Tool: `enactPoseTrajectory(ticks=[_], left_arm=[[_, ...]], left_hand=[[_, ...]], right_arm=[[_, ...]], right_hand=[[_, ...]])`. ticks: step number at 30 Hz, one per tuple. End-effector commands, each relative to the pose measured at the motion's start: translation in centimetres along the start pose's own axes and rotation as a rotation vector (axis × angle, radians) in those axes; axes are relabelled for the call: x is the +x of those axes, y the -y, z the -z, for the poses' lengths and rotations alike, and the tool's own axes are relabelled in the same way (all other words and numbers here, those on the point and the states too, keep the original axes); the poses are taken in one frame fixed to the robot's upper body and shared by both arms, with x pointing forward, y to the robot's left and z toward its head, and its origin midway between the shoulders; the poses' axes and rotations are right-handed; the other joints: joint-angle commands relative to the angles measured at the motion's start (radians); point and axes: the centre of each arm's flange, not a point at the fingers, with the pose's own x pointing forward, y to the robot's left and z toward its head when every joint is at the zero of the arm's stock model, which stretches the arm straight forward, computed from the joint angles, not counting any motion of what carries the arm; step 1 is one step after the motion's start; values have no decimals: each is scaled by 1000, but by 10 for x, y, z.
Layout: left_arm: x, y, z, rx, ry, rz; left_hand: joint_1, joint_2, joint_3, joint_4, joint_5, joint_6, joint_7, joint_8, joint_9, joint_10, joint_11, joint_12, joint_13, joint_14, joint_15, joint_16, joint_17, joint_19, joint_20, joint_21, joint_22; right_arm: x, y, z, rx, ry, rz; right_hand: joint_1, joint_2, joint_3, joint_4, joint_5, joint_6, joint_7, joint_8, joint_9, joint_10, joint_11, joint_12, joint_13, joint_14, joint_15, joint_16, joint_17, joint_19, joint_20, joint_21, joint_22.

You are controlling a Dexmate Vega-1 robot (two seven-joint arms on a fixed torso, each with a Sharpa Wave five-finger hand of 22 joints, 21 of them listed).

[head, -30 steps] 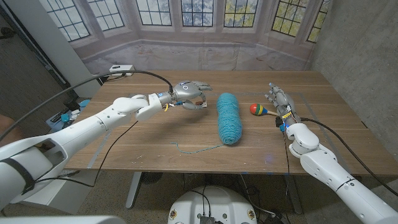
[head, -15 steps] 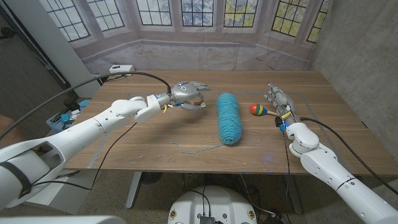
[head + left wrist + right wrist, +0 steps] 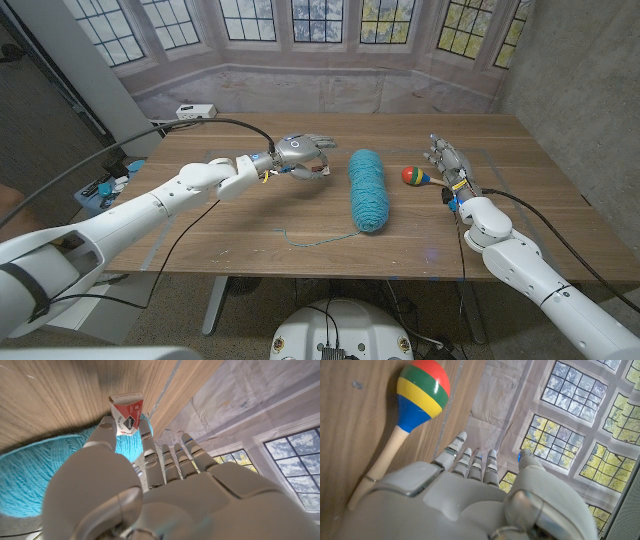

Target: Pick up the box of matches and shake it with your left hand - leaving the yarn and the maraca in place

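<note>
wood-grain worktop [image 3: 300, 215] carries a fuzzy teal yarn [image 3: 368, 189] skein at centre. at nine o'clock the left hand [image 3: 302, 155] pinches the cardboard box of matches [image 3: 125, 414] aloft. at three o'clock lies a striped round-headed maraca [image 3: 414, 176], right hand [image 3: 447, 160] spread beside it.

Yarn [image 3: 368, 189] mid-table — maraca [image 3: 417, 177] to its right, matchbox [image 3: 314, 170] left.

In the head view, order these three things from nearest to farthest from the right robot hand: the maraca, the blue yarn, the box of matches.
1. The maraca, on the table just beside the right robot hand, toward the middle.
2. The blue yarn, in the middle of the table, past the maraca.
3. The box of matches, beyond the yarn, held in the left robot hand.
</note>
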Motion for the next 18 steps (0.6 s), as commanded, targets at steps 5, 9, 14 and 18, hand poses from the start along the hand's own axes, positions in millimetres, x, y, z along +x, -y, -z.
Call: enactPoseTrajectory(ticks=[5,9,14,18], left_arm=[[9,4,-19,-53,37,-8],[13,1,-25,-74,54,-21],[16,-2,-33,-84,80,-31],[18,-4,-38,-90,101,-35]], left_hand=[[7,12,5,2,0,12,2,-4,6,7,2,1,4,5,-1,5,1,10,-1,4,3],[7,12,5,2,0,10,2,-5,6,7,1,0,4,5,-1,4,1,8,0,3,3],[5,12,5,3,0,11,3,-5,7,7,2,0,4,5,-1,4,1,8,0,3,4],[5,12,5,3,0,12,2,-6,7,8,1,0,4,4,-1,4,1,8,1,3,4]], right_arm=[[-4,-1,4,9,-6,8],[-5,0,5,7,-5,9],[-5,0,4,7,-1,8],[-4,-1,3,6,4,6]], right_hand=[[-6,-1,7,2,-1,6,-1,3,2,12,3,4,1,8,-16,6,2,13,-49,1,2],[-7,-1,7,2,-1,7,0,3,2,12,2,4,1,8,-15,6,2,14,-49,1,2],[-7,-1,7,2,-1,6,0,3,2,13,2,4,1,8,-15,6,2,13,-49,1,2],[-7,-2,7,2,-1,7,0,3,2,13,2,4,1,8,-14,6,2,13,-50,1,2]])
